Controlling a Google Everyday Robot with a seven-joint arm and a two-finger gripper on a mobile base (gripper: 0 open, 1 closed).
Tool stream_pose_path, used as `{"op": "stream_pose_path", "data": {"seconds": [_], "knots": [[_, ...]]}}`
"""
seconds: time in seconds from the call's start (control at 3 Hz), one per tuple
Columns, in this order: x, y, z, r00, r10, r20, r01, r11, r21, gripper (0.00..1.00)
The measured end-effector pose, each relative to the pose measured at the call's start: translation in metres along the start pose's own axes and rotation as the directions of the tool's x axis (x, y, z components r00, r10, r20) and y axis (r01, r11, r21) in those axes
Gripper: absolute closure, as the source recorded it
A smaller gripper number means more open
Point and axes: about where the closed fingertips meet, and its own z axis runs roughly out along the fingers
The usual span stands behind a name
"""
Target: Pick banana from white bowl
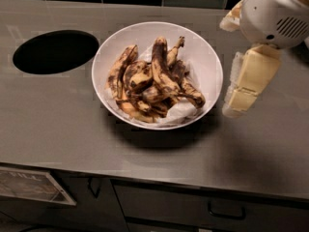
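On grey metal counter [58, 124], wide glossy white paper-lined bowl [208, 57] is set. Inside it, long curved brown-blotched overripe banana [161, 76] is laid atop smaller bananas [130, 79]. Cream-coloured robot gripper [240, 98] is held just right of bowl rim. How far open: fully. Nothing seen gripped.

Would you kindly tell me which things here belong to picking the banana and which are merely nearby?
Job: long dark-blotched banana; white bowl; claw, just right of the bowl.
Nearby only: shorter bananas; paper lining; round hole; counter; drawer handle.
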Motion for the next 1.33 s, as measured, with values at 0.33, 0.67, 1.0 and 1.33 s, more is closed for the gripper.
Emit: {"op": "stream_pose_path", "data": {"seconds": [0.33,0.67,1.0,1.33], "knots": [[-0.002,-0.002,0.009,0.998,0.051,0.020,-0.051,0.9987,0.003,0.00],[-0.028,-0.011,0.035,0.996,0.070,0.052,-0.069,0.9974,-0.021,0.00],[-0.066,-0.019,0.054,0.991,0.077,0.108,-0.074,0.9968,-0.032,0.00],[-0.070,-0.020,0.054,0.991,0.087,0.103,-0.084,0.9959,-0.034,0.00]]}}
